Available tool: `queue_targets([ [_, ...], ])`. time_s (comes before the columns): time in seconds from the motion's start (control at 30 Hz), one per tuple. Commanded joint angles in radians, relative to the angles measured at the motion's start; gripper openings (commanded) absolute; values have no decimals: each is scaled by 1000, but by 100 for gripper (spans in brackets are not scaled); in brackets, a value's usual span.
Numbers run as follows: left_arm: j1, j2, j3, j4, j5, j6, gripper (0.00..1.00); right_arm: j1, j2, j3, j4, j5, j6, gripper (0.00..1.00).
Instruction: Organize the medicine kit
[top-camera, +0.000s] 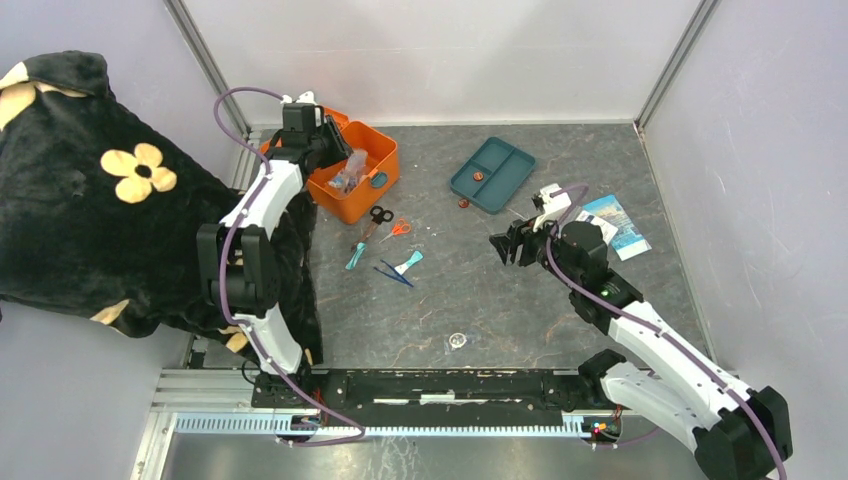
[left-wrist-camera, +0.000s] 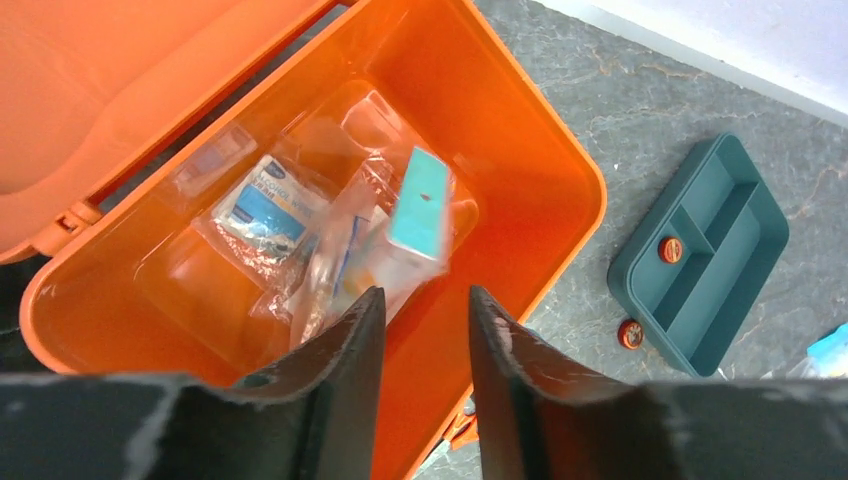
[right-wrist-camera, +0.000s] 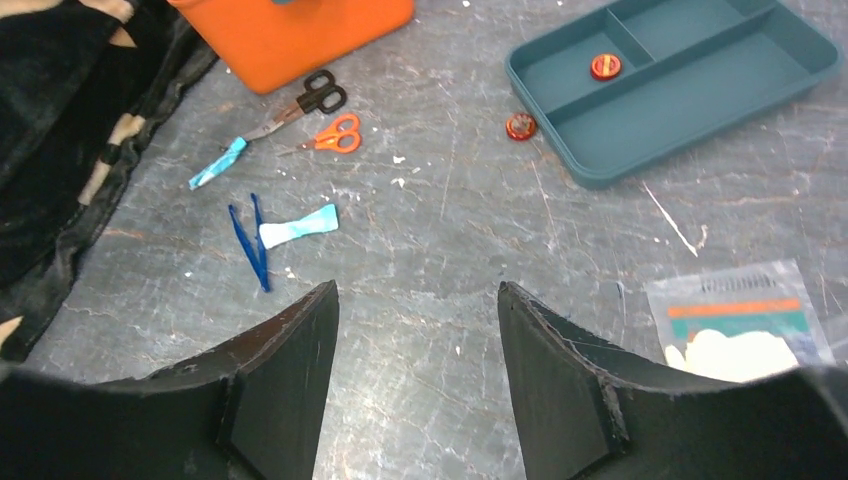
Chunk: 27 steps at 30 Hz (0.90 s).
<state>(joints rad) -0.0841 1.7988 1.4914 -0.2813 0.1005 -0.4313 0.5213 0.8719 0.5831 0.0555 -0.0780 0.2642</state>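
Medicine kit (top-camera: 352, 205) sat at upper left of the top view, lid open, on the grey counter (top-camera: 480, 300). Left hand (left-wrist-camera: 425, 300) hung over its lid-hinge side, fingers parted, nothing between them. Inside lay clear packets (left-wrist-camera: 262, 208) and a tilted teal-faced packet (left-wrist-camera: 418, 200). Right hand (right-wrist-camera: 415, 295), right of centre, was spread wide and empty above the counter. Teal tray (top-camera: 505, 160) at upper centre held one orange cap (right-wrist-camera: 605, 67); a second cap (right-wrist-camera: 520, 126) lay just beside it. Black-handled scissors (top-camera: 378, 215), orange-handled scissors (top-camera: 400, 228) and blue tweezers (top-camera: 395, 272) lay below the kit.
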Motion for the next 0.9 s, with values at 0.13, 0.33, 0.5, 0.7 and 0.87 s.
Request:
queue_targets([
  [0.13, 10, -136, 0, -44, -39, 18, 60, -3, -37, -14, -119, 176, 51, 67],
  [0.33, 10, -350, -191, -26, -10, 46, 71, -16, -4, 2, -192, 377, 139, 69],
  [0.5, 10, -514, -357, 10, 14, 59, 75, -43, 39, 37, -233, 413, 159, 69],
  [0.7, 8, -604, -447, 33, -8, 74, 78, -127, 148, 94, -286, 385, 173, 71],
  [0.87, 7, -594, -460, 36, 44, 53, 79, -263, 214, 129, -317, 350, 198, 77],
])
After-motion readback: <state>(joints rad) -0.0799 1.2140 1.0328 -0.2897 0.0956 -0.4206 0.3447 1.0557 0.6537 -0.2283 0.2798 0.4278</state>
